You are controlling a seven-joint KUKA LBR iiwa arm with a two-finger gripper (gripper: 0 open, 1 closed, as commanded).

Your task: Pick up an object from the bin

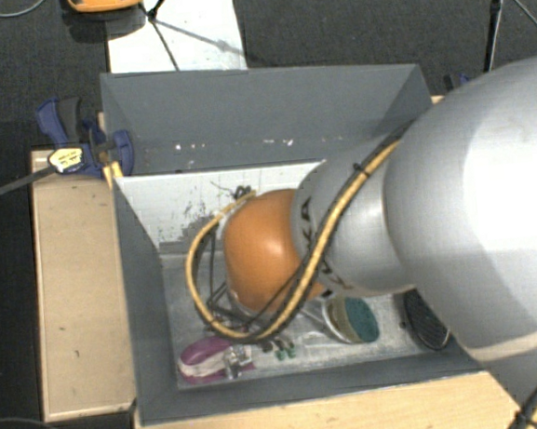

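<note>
In the grey metal bin [147, 294], the arm [457, 230] reaches down from 3 o'clock, its orange cover [260, 249] and looped yellow and black cables [200, 290] hanging over the middle of the floor. Below the cover, the end effector [235, 344] sits low toward 7 o'clock; the cover and cables hide most of it, so I cannot tell whether it is wide or narrow, or whether it holds anything.

Nearest to it, at 7 o'clock on the floor, lies a purple and white thing [202, 357], just beside the end effector's metal parts. Whether they touch cannot be told. A few small green bits [283, 351] lie at 6 o'clock. Toward 5 o'clock rests a round white-rimmed thing with a teal face [355, 319], partly under the arm. A black oval thing [426, 324] lies in the corner at 4 o'clock.
</note>
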